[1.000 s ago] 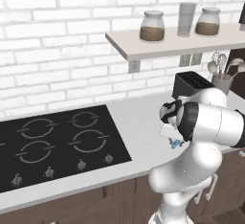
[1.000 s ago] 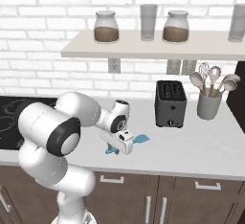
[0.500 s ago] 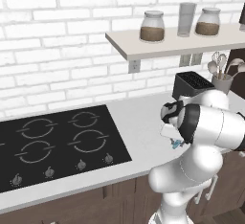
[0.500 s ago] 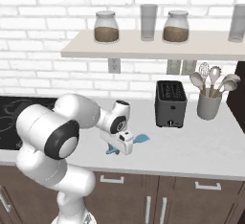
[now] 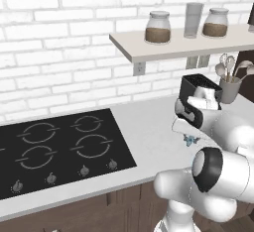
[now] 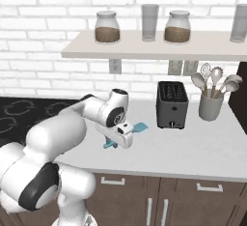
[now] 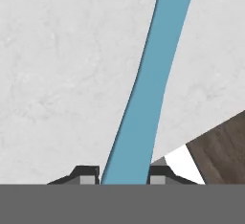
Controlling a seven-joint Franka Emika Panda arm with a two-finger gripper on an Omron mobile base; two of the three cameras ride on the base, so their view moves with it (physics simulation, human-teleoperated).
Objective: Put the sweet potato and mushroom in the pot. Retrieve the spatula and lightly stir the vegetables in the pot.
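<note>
**A:** Where is the spatula (image 6: 139, 128) right now?

**B:** In the gripper, just above the pale counter (image 6: 202, 148), near its front edge, with the toaster (image 6: 171, 104) off at about two o'clock from it in the right base view. The blade end points toward the toaster; the handle runs under the hand. In the hand view the blue handle (image 7: 148, 84) climbs from six o'clock up to twelve, passing straight between the two dark tips.

**B:** The gripper (image 7: 123, 176) sits right down over it, its jaws pinched in against both sides of the handle, so I judge it clamped on the spatula.

**A:** So the step is the pickup. How should it go?

**B:** I'd check the pinch is firm before lifting higher, since the handle is thin and could twist between the tips. Then rise straight up, well clear of the counter, keeping the blade level.

**A:** Any risk?

**B:** The counter's front edge is close, at about four o'clock in the hand view; a slip could send the spatula over it. The cooktop (image 5: 59, 146) lies well off at nine o'clock in the left base view, so the carry is long. Slow swing, I'd say.
</note>
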